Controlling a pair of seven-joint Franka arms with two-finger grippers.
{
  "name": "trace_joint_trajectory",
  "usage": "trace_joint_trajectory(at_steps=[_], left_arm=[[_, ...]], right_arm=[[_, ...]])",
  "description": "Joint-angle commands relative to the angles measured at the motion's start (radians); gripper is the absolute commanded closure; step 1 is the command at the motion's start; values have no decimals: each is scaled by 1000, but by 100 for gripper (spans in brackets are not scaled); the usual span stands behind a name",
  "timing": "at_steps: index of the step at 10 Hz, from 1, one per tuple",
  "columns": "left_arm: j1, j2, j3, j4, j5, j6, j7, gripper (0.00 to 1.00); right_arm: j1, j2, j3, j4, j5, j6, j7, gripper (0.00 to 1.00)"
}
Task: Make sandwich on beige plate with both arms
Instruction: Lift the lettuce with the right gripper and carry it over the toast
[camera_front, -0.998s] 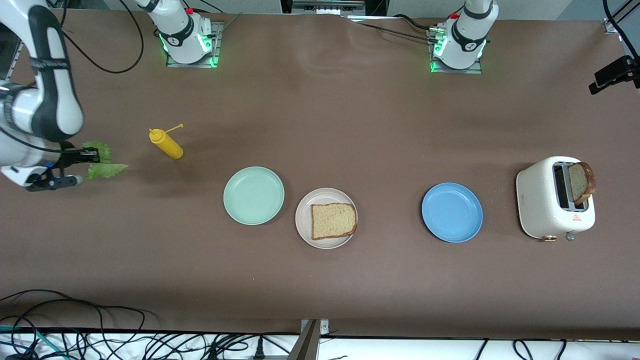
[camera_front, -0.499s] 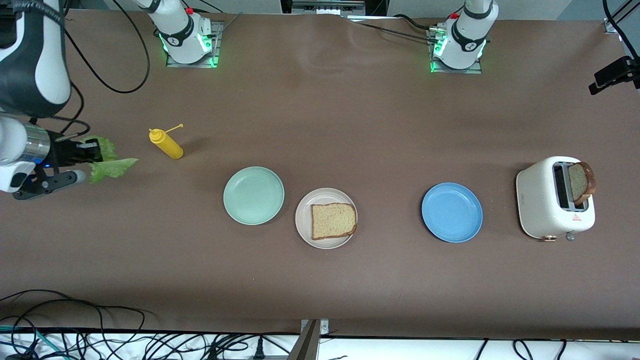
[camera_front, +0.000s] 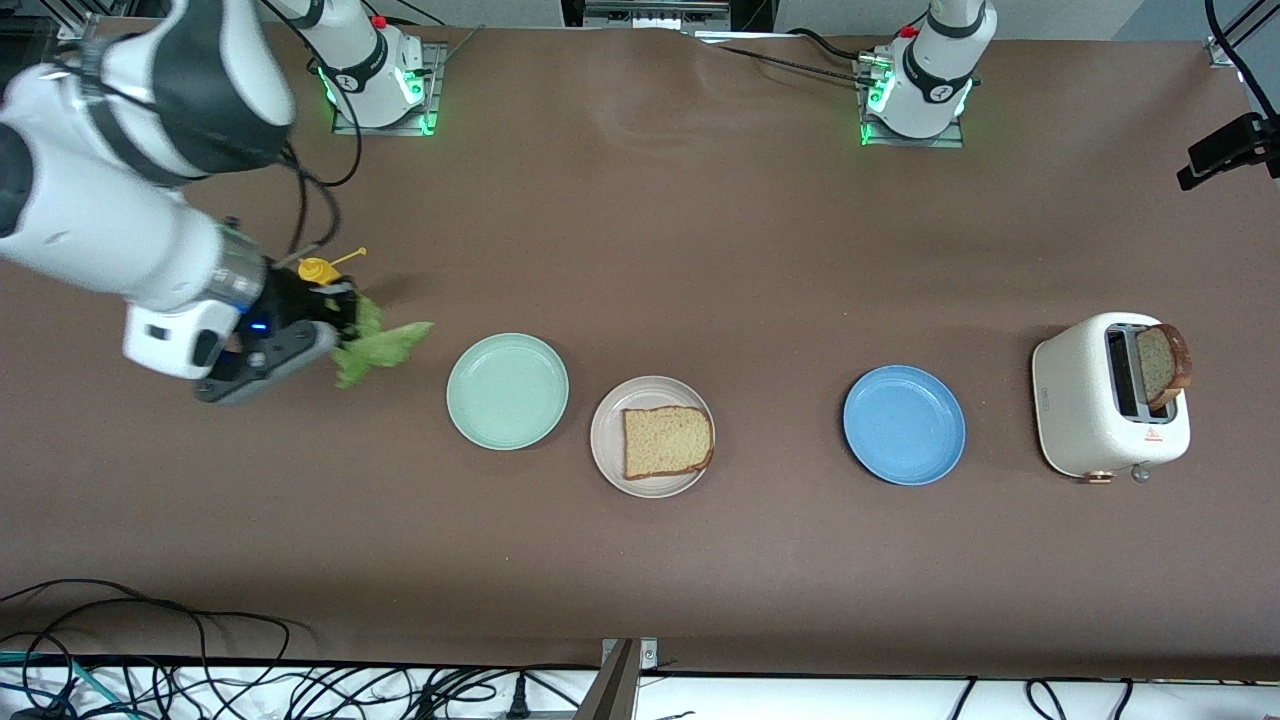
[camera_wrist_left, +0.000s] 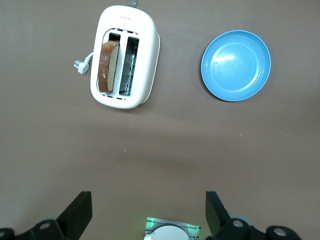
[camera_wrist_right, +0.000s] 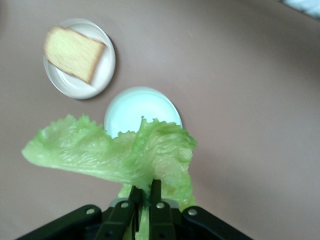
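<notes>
My right gripper (camera_front: 345, 325) is shut on a ruffled green lettuce leaf (camera_front: 378, 347), held above the table beside the mint-green plate. In the right wrist view the lettuce (camera_wrist_right: 117, 150) hangs from the shut fingers of the right gripper (camera_wrist_right: 145, 192). One brown bread slice (camera_front: 667, 441) lies on the beige plate (camera_front: 608, 440), also seen as bread slice (camera_wrist_right: 72, 52) on beige plate (camera_wrist_right: 106, 72). A second bread slice (camera_front: 1163, 364) stands in the toaster. My left gripper (camera_wrist_left: 148, 212) is open and empty, high over the table near its own base, at the right edge of the front view.
A mint-green plate (camera_front: 507, 390) sits beside the beige plate toward the right arm's end. A yellow squeeze bottle (camera_front: 318, 270) is partly covered by the right hand. A blue plate (camera_front: 904, 425) and a white toaster (camera_front: 1085, 405) stand toward the left arm's end.
The right arm has swung in from its end of the table, carrying the lettuce past the yellow bottle toward the mint-green plate. The left arm, plates and bread have not moved.
</notes>
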Motion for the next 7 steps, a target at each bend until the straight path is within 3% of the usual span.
trace_joint_trajectory(at_steps=[1, 5, 7], left_arm=[[10, 11, -7, 27, -4, -10, 10, 0], [12, 11, -5, 27, -4, -10, 11, 0], [10, 11, -5, 27, -4, -10, 11, 0]], right_arm=[[133, 80, -7, 34, 17, 153, 10, 100], [322, 231, -6, 34, 19, 428, 1, 100], [340, 339, 43, 41, 11, 619, -28, 100]])
